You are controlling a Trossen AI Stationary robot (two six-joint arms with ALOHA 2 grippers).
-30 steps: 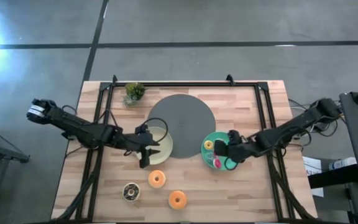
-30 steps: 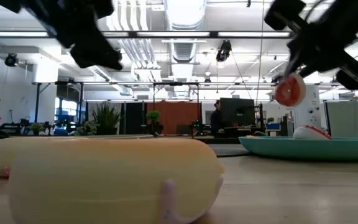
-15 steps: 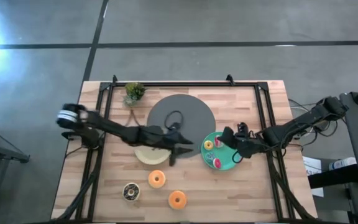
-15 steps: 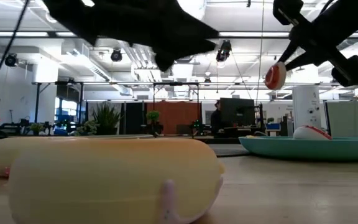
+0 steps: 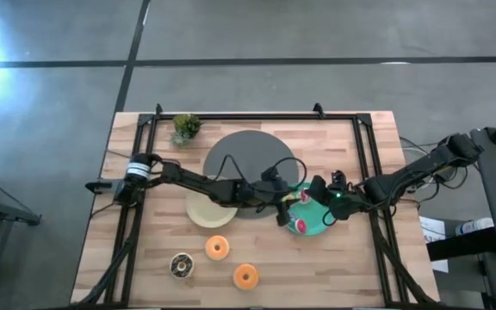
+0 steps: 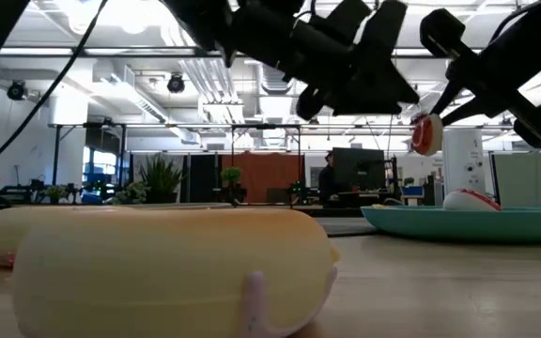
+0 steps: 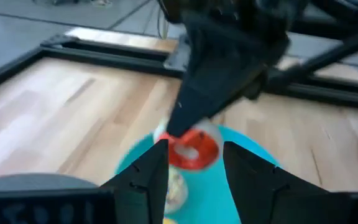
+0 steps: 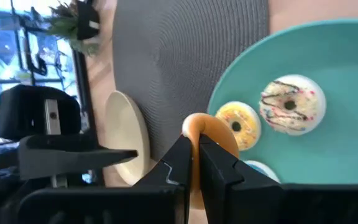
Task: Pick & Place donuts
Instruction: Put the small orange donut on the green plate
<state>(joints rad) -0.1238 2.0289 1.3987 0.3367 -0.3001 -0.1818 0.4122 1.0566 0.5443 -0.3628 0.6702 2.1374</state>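
On the worktop (image 5: 145, 258), three donuts (image 5: 217, 248) wait unplaced; the teal plate (image 8: 328, 155) holds at least two. Above it the right claw (image 8: 194, 163) pinches a red-frosted donut (image 7: 193, 149), the left claw (image 7: 194, 165) gaping empty before it.

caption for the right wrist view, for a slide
Right hand shut on a donut above the teal plate, which holds three more.
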